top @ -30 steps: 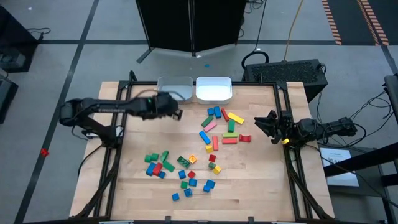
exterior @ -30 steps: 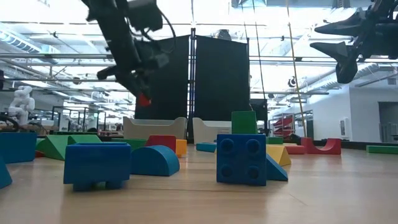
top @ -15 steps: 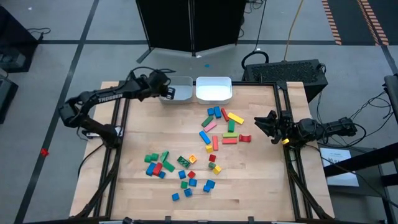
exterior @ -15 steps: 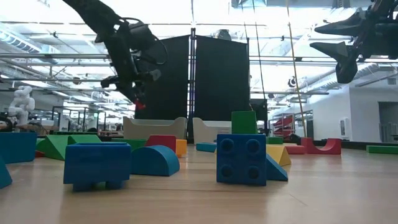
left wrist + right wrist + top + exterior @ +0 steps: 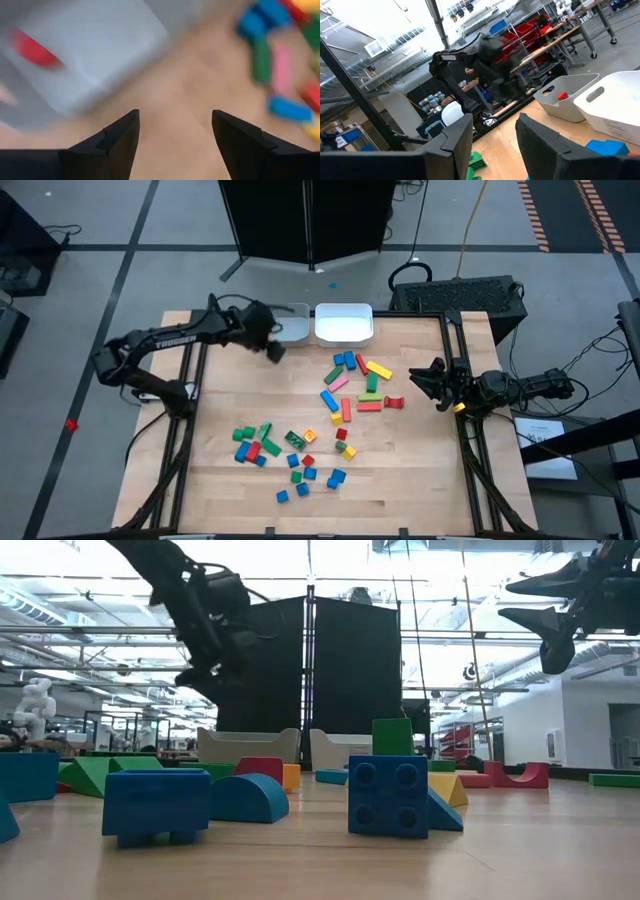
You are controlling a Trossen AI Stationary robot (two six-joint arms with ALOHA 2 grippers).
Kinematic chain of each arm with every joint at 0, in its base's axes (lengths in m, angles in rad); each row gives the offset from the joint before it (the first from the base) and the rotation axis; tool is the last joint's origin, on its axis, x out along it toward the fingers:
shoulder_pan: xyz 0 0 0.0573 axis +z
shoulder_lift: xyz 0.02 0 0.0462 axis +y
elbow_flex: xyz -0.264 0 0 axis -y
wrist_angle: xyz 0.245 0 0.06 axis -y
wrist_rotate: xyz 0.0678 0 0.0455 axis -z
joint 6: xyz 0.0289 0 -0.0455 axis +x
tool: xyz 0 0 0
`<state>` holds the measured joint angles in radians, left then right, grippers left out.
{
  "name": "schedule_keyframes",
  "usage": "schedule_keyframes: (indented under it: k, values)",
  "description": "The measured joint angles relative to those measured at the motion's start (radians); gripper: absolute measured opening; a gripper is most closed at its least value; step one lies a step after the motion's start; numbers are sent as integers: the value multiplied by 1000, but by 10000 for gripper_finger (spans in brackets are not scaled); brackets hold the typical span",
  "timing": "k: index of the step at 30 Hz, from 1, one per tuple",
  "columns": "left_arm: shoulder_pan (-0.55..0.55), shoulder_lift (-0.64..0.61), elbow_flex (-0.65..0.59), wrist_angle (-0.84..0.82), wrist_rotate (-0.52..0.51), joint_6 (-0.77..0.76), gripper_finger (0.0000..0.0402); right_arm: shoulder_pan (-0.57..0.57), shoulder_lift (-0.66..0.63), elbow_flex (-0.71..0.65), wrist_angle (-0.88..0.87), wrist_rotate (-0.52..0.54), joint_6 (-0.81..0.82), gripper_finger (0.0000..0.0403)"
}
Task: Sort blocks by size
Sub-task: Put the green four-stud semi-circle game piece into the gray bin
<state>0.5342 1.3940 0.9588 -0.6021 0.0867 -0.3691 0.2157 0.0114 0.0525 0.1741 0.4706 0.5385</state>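
Many small coloured blocks lie flat on the wooden table in two loose groups, one right of centre (image 5: 355, 385) and one nearer the front (image 5: 290, 455). A grey bin (image 5: 290, 320) stands at the far edge with a small red block (image 5: 35, 50) lying inside it. This red block also shows in the right wrist view (image 5: 562, 96). My left gripper (image 5: 274, 350) hangs open and empty just in front of that bin, its fingers (image 5: 120, 135) pointing down over bare wood. My right gripper (image 5: 420, 377) waits open above the table's right edge.
A white bin (image 5: 344, 323) stands right beside the grey one at the far edge. Black frame rails (image 5: 185, 430) run along the table's left and right sides. Bare wood lies between the bins and the blocks (image 5: 300, 370).
My left gripper carried a small red block from in front of the grey bin toward the far edge, over the bin, turning as it went. It let the block go, which now lies in the bin. The gripper then drew back toward the near edge.
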Motion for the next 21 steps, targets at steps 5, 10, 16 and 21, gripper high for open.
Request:
schedule_keyframes:
  k: [5,10,16,21]
  values:
    - [-237,-46,-1,-197,-59,-162,241,0,0,0,-4,0,0,144]
    - [-493,-68,-2,-261,-210,-456,241,0,0,0,-14,0,0,144]
    - [-709,-52,-1,-273,-290,-726,241,0,0,0,-21,0,26,144]
    - [-803,-15,-1,-341,-290,-829,241,0,0,0,-23,0,64,144]
